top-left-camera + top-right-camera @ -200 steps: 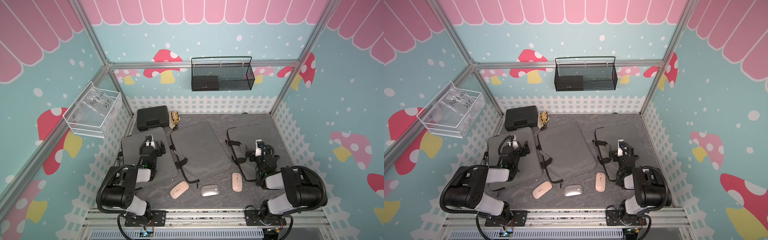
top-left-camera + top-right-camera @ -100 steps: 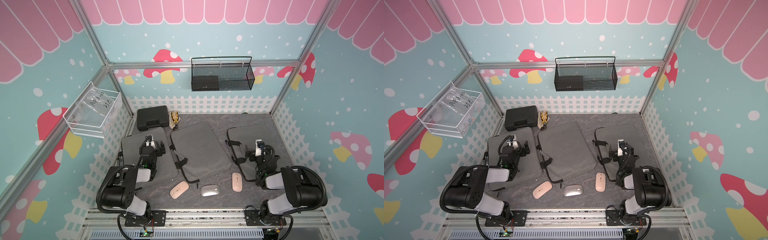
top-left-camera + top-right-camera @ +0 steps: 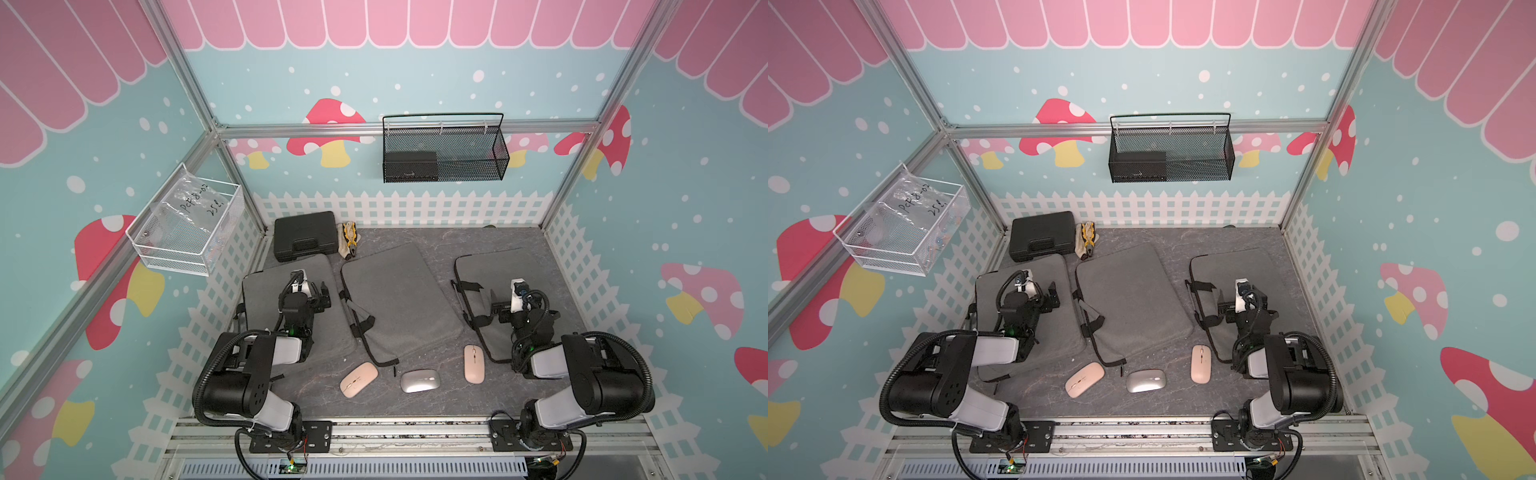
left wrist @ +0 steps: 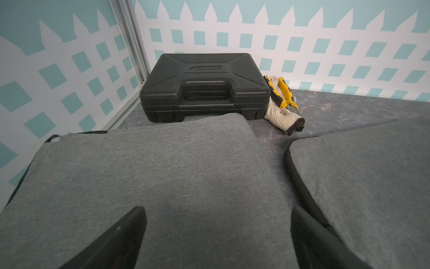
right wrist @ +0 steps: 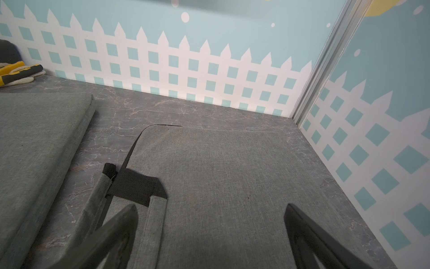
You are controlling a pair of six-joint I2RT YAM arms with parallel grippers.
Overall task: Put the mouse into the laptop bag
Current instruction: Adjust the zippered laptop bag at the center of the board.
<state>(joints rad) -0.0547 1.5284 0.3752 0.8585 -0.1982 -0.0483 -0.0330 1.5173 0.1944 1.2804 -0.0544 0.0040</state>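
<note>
Mice sit nearest the robot, three in a loose row on the table [image 3: 415, 403], none held. Left pink mouse [image 3: 358, 379] lies diagonal and silver mouse [image 3: 419, 380] crosswise. Right pink mouse [image 3: 473, 363] lies lengthwise front-to-back, just beside the front edge of right bag [image 3: 494, 266]. Key relation: every mouse lies behind both pincers, on the robot side, so neither wrist view shows one. Either arm would have to pull back and tip down before a pick. Right arm is nearer the right pink mouse and left arm nearer the left pink one, with the silver mouse roughly between them. Left gripper [image 4: 216, 209] is spread wide and empty, low over left bag [image 4: 149, 167], pointing away from the mice. Right gripper [image 5: 209, 207] is likewise wide and empty over right bag, with a black strap [image 5: 137, 184] close by one finger. Middle bag [image 3: 399, 299] lies between the arms, its front corner near the silver mouse. Can't tell whether any bag is unzipped; my read is that an opening has to be made or found first. Far back: black case [image 4: 204, 86] and pliers [image 4: 285, 93] on a glove [image 4: 281, 116], well apart from the mice. Wire basket [image 3: 442, 166] up on the wall is not in the way.
</note>
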